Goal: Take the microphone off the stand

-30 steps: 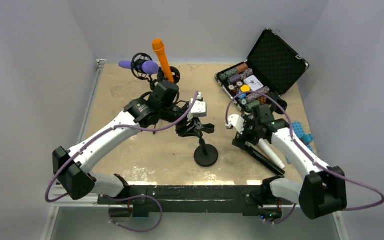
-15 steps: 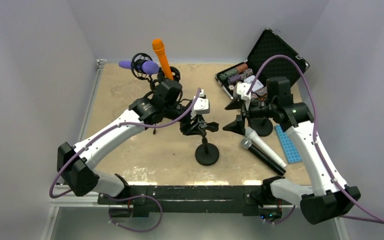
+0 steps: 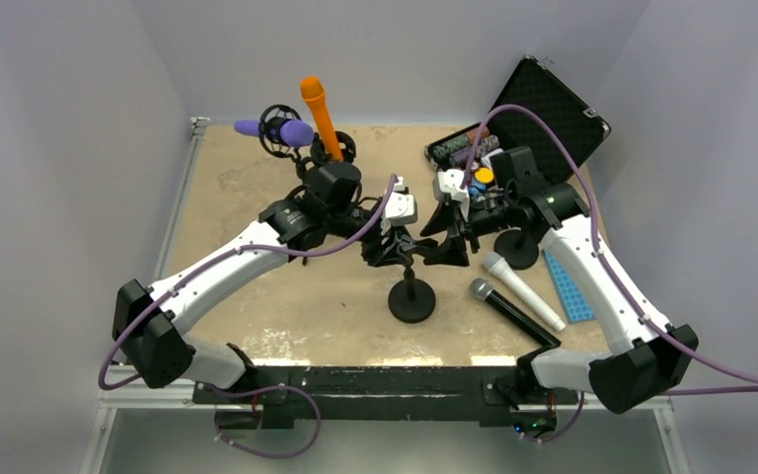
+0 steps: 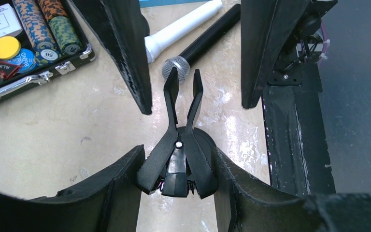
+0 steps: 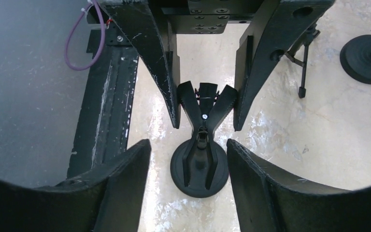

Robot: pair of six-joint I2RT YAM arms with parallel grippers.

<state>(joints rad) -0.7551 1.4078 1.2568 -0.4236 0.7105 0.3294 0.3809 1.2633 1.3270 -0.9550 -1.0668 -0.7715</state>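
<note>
A small black desk stand stands mid-table, its spring clip empty. My left gripper is closed on the clip's rear handles, with both fingers against them in the left wrist view. My right gripper is open and empty. It faces the clip from the right, above the stand's round base. A black microphone with a silver head lies flat on the table right of the stand, also seen in the left wrist view. A white microphone lies beside it.
An open case of poker chips sits at the back right. An orange microphone and a purple one stand on mounts at the back. A second round stand base and a blue tray lie at the right.
My right gripper rose and swung left to face the stand's clip. The left gripper stayed on the clip.
</note>
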